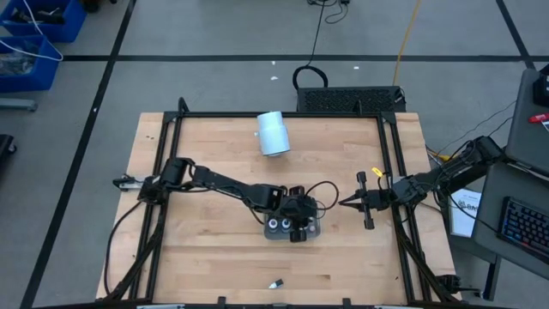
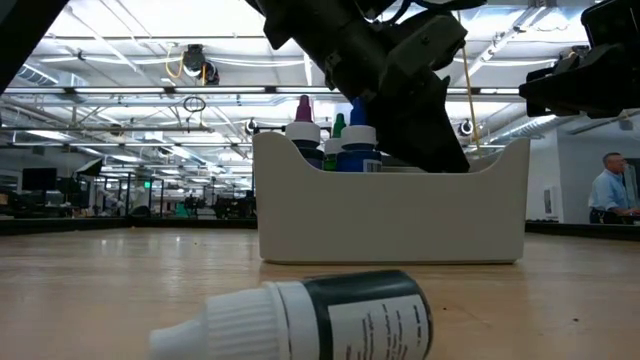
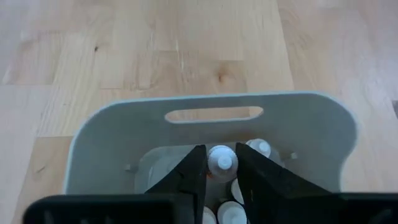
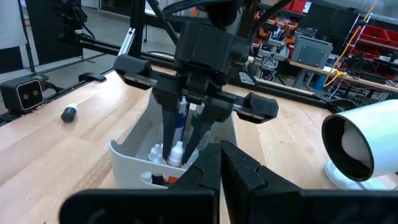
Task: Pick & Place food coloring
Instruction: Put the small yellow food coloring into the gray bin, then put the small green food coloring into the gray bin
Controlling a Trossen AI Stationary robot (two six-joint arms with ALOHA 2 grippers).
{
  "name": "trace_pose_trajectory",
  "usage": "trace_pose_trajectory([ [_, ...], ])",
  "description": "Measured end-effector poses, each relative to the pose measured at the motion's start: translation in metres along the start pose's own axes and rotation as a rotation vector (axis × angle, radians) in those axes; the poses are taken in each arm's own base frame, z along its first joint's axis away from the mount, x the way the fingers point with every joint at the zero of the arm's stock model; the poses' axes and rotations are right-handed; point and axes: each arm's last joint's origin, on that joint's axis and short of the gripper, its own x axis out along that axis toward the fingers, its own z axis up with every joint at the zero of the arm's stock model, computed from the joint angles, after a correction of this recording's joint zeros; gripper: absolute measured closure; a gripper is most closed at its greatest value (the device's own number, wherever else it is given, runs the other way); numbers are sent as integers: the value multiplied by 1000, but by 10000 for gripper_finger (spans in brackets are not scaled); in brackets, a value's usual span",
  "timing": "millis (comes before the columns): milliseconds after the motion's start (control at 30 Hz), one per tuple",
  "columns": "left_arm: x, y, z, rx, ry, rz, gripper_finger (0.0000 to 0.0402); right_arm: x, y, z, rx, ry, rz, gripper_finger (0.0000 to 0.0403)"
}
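- Right now my left gripper (image 3: 221,177) reaches down into the grey caddy (image 3: 311,124), its two fingers (image 3: 189,177) straddling the white cap of one upright food coloring bottle (image 3: 222,160).
- Whether those fingers are pinching the cap or have just let go, I cannot tell; they stand close on either side of it, and the bottle sits in the caddy either way.
- Around it more food coloring bottles stand packed together, caps up; in the low view their coloured tips (image 2: 340,135) poke above the caddy wall.
- So the bottle's long axis runs vertical, at a slant to my fingers' approach from above, which I judge means any lift or retreat should go straight up to avoid knocking the neighbours.
- My right gripper (image 1: 346,203) waits clenched and empty in the air just beside the caddy, pointing toward it.
- One stray bottle (image 1: 275,282) lies on its side near the worktop's front edge, well apart from both arms; the left arm looks somewhat nearer.
- A pale cylinder (image 1: 274,133) lies toward the far edge.
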Motion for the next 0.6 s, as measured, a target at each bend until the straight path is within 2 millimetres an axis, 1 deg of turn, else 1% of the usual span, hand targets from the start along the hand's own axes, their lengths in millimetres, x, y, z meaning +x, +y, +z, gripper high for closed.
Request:
trace_pose_trajectory([
  [200,0,-1,4,-4,-39,-5,271,0,0,0,0,0,0,403],
  [300,0,-1,5,-2,-55,-8,261,0,0,0,0,0,0,403],
  [433,-1,-1,7,14,-64,-10,259,0,0,0,0,-1,0,403],
  [500,-9,-4,10,37,-68,-49,258,0,0,0,0,-1,0,403],
  [533,-18,-7,16,48,-75,-79,258,0,0,0,0,-1,0,403],
  [600,-46,-16,33,69,-112,-152,258,0,0,0,0,1,1,403],
])
